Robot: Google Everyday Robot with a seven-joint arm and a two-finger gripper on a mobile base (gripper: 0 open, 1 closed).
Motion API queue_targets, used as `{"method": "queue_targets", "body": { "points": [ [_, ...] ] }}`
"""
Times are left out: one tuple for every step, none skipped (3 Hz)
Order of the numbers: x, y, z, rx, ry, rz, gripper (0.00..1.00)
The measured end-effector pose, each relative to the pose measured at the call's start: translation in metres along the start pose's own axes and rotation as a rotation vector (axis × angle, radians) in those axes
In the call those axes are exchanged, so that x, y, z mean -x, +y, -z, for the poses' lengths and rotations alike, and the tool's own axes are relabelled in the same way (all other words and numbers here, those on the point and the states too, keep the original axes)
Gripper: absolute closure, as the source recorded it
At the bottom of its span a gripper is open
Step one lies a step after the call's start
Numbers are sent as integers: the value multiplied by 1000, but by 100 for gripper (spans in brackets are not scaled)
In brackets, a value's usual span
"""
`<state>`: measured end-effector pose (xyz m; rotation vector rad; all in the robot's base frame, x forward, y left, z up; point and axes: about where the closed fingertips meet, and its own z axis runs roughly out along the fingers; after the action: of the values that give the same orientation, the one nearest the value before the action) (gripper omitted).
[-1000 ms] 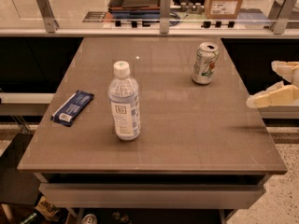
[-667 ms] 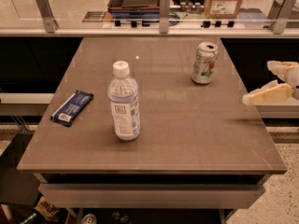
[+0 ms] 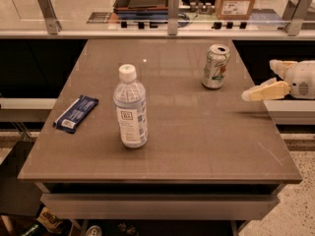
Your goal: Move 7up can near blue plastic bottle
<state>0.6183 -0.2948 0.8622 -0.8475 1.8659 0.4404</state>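
The 7up can (image 3: 215, 67) stands upright on the brown table (image 3: 197, 141), toward the back right. The blue plastic bottle (image 3: 130, 107) with its white cap stands upright left of the middle, well apart from the can. My gripper (image 3: 259, 79) comes in from the right edge, level with the can and a little to its right. Its pale fingers (image 3: 263, 92) are spread open and hold nothing. It does not touch the can.
A flat dark-blue snack wrapper (image 3: 76, 113) lies near the table's left edge. A glass barrier with metal posts (image 3: 173, 8) runs along the back edge, with a tray and a cardboard box (image 3: 237, 0) behind it. The table's right edge is under the gripper.
The gripper has moved a little to the left, further over the table's right edge and closer to the can. Can, bottle and wrapper have not moved.
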Motion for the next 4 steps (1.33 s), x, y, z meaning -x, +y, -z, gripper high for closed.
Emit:
{"method": "queue_targets", "body": {
  "points": [
    [8, -2, -15, 26, -39, -41, 0],
    [17, 2, -27, 71, -84, -63, 0],
    [28, 11, -41, 121, -127, -62, 0],
    [31, 22, -62, 172, -151, -39, 0]
  ]
}}
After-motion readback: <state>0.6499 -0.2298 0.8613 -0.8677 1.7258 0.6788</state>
